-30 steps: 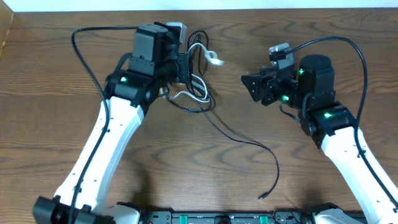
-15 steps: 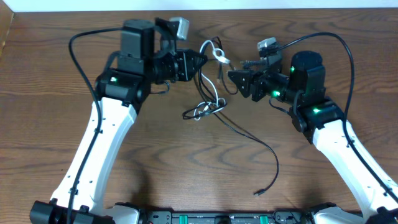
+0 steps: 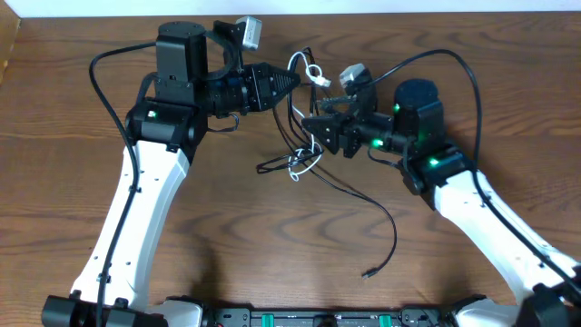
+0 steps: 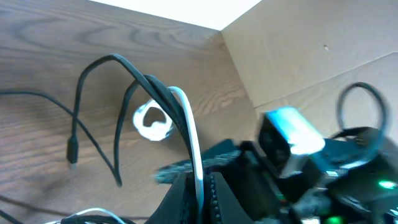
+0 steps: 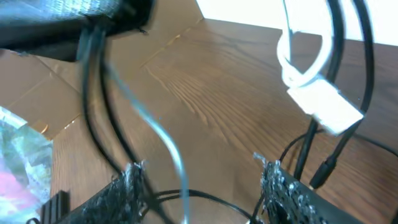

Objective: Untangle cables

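Note:
A tangle of thin black cables and one white cable point(image 3: 307, 153) hangs between the two arms above the table. My left gripper point(image 3: 292, 82) is shut on the white cable point(image 4: 191, 146) together with black strands and holds them up. The white cable's plug end and loop point(image 3: 315, 76) dangle just right of it, also showing in the right wrist view point(image 5: 323, 102). My right gripper point(image 3: 310, 129) is open, its fingers on either side of hanging strands point(image 5: 180, 168). One black cable trails to a plug point(image 3: 369, 272) lying on the table at the front.
The brown wooden table point(image 3: 272, 236) lies under everything. Thick black arm cables point(image 3: 104, 86) loop beside each arm. Cardboard panels stand past the table's left and right ends. A dark rail point(image 3: 309, 318) runs along the front edge.
My left gripper has lifted the cable bundle and swung right. My right arm has moved left toward the hanging strands. The trailing black cable's plug has slid left along the table.

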You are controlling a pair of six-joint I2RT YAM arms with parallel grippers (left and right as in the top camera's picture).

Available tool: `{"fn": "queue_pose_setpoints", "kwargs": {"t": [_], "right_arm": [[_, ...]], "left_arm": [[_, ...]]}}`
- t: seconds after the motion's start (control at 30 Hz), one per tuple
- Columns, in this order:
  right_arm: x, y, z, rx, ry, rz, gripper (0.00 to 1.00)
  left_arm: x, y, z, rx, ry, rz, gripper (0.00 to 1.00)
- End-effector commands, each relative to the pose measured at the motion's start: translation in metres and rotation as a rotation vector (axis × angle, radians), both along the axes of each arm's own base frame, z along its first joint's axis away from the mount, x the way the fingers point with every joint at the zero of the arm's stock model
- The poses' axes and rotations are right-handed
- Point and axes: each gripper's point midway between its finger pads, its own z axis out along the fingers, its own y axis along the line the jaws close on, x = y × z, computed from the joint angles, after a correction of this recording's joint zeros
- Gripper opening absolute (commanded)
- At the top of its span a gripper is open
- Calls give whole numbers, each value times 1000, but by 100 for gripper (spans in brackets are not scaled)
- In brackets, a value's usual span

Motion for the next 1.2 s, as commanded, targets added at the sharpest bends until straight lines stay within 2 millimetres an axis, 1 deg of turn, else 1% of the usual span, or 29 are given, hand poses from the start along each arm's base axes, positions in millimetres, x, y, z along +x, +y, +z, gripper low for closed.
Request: {"fn": "queue_pose_setpoints", "kwargs": {"t": [0.0, 0.1, 0.17, 0.23, 0.33, 0.37, 0.4, 0.43, 0.5, 0.57, 0.6, 0.77, 0.8, 0.83, 0.87, 0.9, 0.97, 1.0, 1.07, 1.1, 1.17], "right_arm": [[8, 8, -4, 13, -12, 18, 57], [13, 12, -5, 36, -16, 15, 55], [13, 15, -4, 44, -22, 20, 53], [11, 22, -4, 53, -25, 33, 52], [5, 33, -6, 65, -5, 59, 47], [2, 37, -7, 70, 4, 65, 40], [1, 39, -8, 69, 14, 62, 29], [2, 38, -10, 65, 25, 48, 21], [12, 29, -17, 55, 74, -25, 11], [18, 21, -21, 48, 99, -65, 2], [20, 17, -21, 44, 107, -76, 1], [21, -1, -20, 10, 146, -144, 1], [21, -5, -20, -5, 153, -168, 1], [21, -8, -18, -18, 153, -183, 1], [21, -10, -17, -28, 154, -197, 1], [21, -13, -11, -36, 150, -209, 1], [20, -13, -2, -47, 147, -206, 1], [23, -15, 13, -77, 152, -218, 1], [26, -20, 24, -114, 140, -240, 1], [29, -25, 36, -153, 125, -265, 1], [30, -30, 47, -181, 111, -282, 1]], "left_arm": [[-10, -3, 18, -47, -5, -28, 7], [-10, -3, 18, -54, 8, -25, 7], [-11, -3, 18, -59, 12, -30, 8], [-12, -4, 19, -62, 12, -36, 7], [-12, -4, 19, -62, 11, -35, 7], [-12, -4, 19, -60, 11, -33, 7], [-8, -1, 16, -47, 10, -10, 7], [-4, 2, 14, -30, 11, 19, 7], [3, 8, 8, 4, 12, 75, 7], [12, 17, 1, 48, 16, 144, 8], [15, 20, -3, 67, 19, 172, 8], [26, 44, -23, 176, 56, 317, 8], [27, 50, -29, 206, 71, 350, 16], [28, 55, -34, 232, 84, 377, 17], [28, 59, -38, 248, 95, 391, 23], [26, 62, -42, 270, 106, 401, 35], [25, 66, -49, 302, 122, 410, 48], [24, 70, -59, 339, 143, 414, 66], [23, 70, -65, 360, 145, 398, 69], [22, 70, -69, 367, 156, 394, 69], [22, 70, -72, 371, 166, 392, 69]]}}
